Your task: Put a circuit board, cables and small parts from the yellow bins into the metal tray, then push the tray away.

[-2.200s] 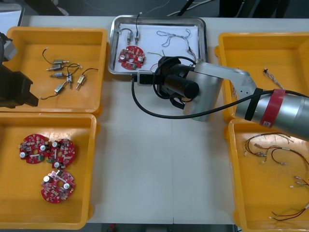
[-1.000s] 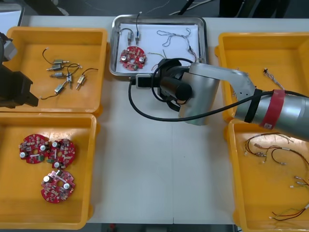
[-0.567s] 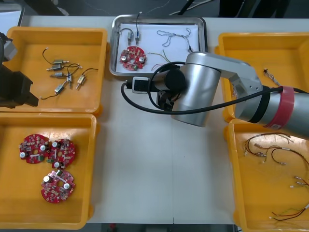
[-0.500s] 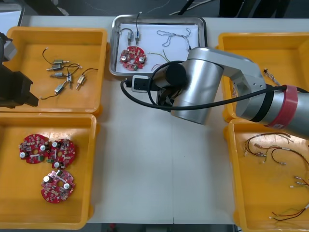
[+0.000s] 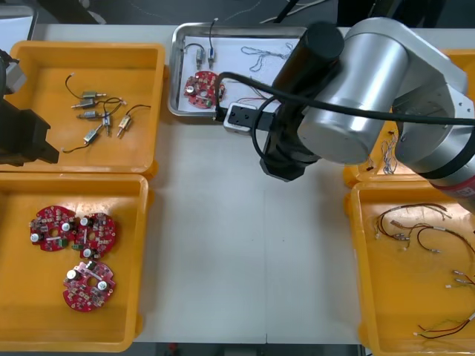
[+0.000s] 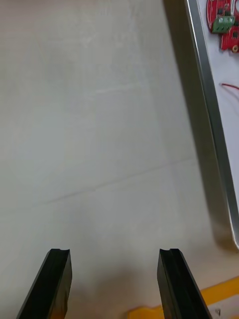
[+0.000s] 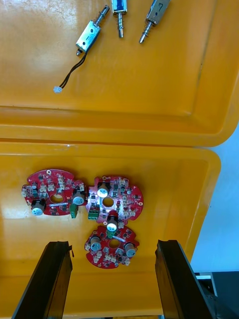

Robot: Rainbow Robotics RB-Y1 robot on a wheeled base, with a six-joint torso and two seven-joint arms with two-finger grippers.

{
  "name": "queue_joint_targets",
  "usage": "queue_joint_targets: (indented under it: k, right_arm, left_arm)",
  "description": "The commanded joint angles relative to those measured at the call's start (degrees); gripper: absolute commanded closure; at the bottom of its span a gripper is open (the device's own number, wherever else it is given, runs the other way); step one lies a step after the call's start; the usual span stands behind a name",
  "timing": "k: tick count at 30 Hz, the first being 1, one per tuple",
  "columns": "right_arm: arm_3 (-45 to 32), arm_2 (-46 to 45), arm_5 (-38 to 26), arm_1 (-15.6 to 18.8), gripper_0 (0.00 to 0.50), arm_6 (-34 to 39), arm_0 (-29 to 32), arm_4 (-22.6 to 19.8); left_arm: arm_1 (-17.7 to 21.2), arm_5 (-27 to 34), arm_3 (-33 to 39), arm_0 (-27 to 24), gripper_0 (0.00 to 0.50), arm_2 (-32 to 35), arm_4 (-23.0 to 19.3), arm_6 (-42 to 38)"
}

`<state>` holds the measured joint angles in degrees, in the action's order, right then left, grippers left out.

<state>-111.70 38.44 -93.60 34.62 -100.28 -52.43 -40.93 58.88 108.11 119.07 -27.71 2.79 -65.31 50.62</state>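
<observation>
- Front view: the tray (image 5: 177, 74) lay at the far side of the worktop (image 5: 223, 259), between the yellow bins. It was white inside, and its long axis ran left to right.
- In the tray, a round red board (image 5: 203, 87) lay flat near the left end. A small metal part (image 5: 211, 50) pointed lengthwise at the far rim, and a twisted cable (image 5: 264, 52) trailed along the far side.
- The right arm (image 5: 364, 81) reached over the tray's right end. The left arm (image 5: 21, 133) was parked over the left-side bins.
- The far left bin (image 5: 44, 67) held small metal parts (image 5: 90, 96) pointing various ways. The near left bin (image 5: 44, 297) held three boards (image 5: 96, 231), and the near right bin (image 5: 401, 297) held cables (image 5: 415, 230).
- Right wrist view: the right hand (image 6: 114, 254) was open, its fingers well apart with nothing between them, above bare worktop. The tray's rim ran beside one finger, roughly along the way the fingers pointed. Inside the rim showed the board's edge and a thin red cable (image 6: 230, 87).
- Left wrist view: the left hand (image 7: 112, 244) was open and empty above the near left bin, with the three boards clustered by its fingertips. Beyond them, three of the small metal parts lay roughly in line with the fingers.
</observation>
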Motion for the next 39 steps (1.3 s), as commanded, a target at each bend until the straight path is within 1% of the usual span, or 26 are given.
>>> queue_joint_targets:
  k: [1,5,11,12,19,22,28,30,34,39]
  right_arm:
    - [-3.34,-7.59,-4.84,1.24,0.0,0.61,2.33,-3.81]
    - [-4.22,-12.95,-9.76,1.24,0.0,1.49,3.65,-6.01]
    - [-4.75,-19.9,-16.17,1.24,0.0,3.25,4.96,-6.8]
    - [-4.66,-20.42,-16.4,1.33,0.0,3.69,5.05,-6.89]
    - [-4.75,-24.2,-16.4,2.64,0.0,13.01,5.4,-7.76]
    - [-4.75,-25.43,-16.4,3.79,0.0,17.4,5.67,-8.12]
    - [-4.75,-27.98,-16.4,7.57,0.0,25.93,8.22,-9.43]
    - [-4.75,-28.6,-16.4,8.62,0.0,27.77,8.83,-9.79]
    - [-4.75,-31.85,-16.4,9.41,0.0,31.37,10.59,-9.87]
    - [-4.75,-37.21,-16.4,9.94,0.0,32.34,12.79,-9.87]
  left_arm:
    - [-0.08,0.43,0.9,1.08,0.0,1.96,0.53,3.52]
    - [-0.08,0.43,0.9,1.08,0.0,1.96,0.53,3.52]
    - [-0.08,0.43,0.9,1.08,0.0,1.96,0.53,3.52]
    - [-0.08,0.43,0.9,1.08,0.0,1.96,0.53,3.52]
    - [-0.08,0.43,0.9,1.08,0.0,1.96,0.53,3.52]
    - [-0.08,0.43,0.9,1.08,0.0,1.96,0.53,3.52]
    - [-0.08,0.43,0.9,1.08,0.0,1.96,0.53,3.52]
    - [-0.08,0.43,0.9,1.08,0.0,1.96,0.53,3.52]
    - [-0.08,0.43,0.9,1.08,0.0,1.96,0.53,3.52]
    - [-0.08,0.43,0.9,1.08,0.0,1.96,0.53,3.52]
